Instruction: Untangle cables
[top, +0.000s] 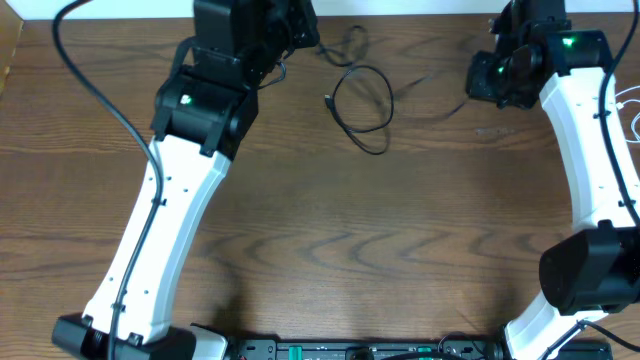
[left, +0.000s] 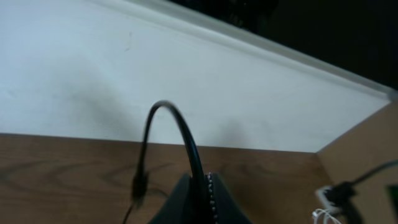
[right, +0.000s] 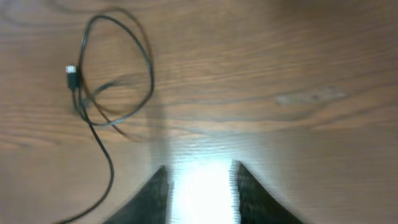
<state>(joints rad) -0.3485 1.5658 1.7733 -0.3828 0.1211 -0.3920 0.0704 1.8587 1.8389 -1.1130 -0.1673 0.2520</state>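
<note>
The black cable (top: 362, 102) lies in a loose loop on the wooden table at the back centre, with a small plug end (top: 329, 99). My left gripper (top: 303, 34) is at the back edge, shut on one end of this cable. In the left wrist view the cable (left: 180, 130) arches up out of the shut jaws (left: 200, 186) and a plug (left: 139, 185) hangs beside them. My right gripper (right: 202, 186) is open and empty, right of the loop (right: 115, 68) and apart from it. The white cable (top: 630, 112) shows only at the right table edge.
A white wall (left: 155, 74) stands just behind the table's back edge. The white cable and part of my right arm show low at the right of the left wrist view. Bright glare fills the gap between the right jaws. Bare wooden table (top: 380, 230) stretches toward the front.
</note>
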